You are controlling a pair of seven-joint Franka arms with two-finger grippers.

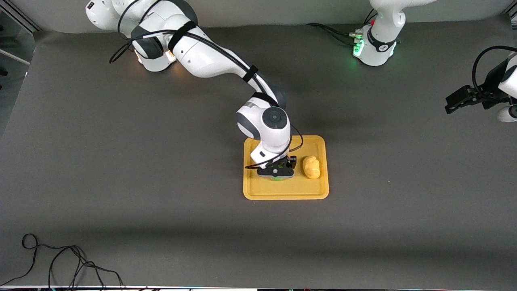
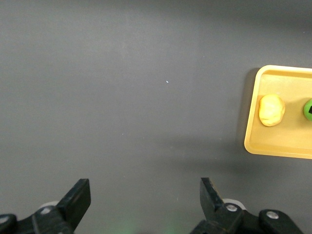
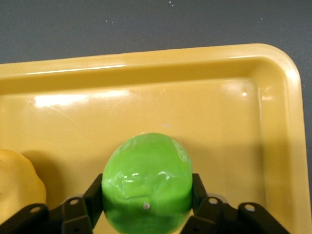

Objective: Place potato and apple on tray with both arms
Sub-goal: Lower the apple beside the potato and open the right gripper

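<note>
Two items occupy the flat yellow-orange plastic tray [image 1: 285, 193]: a lumpy yellow potato [image 1: 311, 167] lying free, and a round green apple [image 3: 146, 181] grasped by the right end effector [image 1: 276, 171]. The left end effector [image 2: 145, 201] waits released over the table [image 1: 121, 161].

No text, label or number can be read anywhere (arms and tray included).

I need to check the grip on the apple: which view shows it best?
The right wrist view: the apple fills it, held between the right end effector fingers over the tray. The front view shows only a green sliver under that end effector; the left wrist view cuts it off at the edge.
</note>
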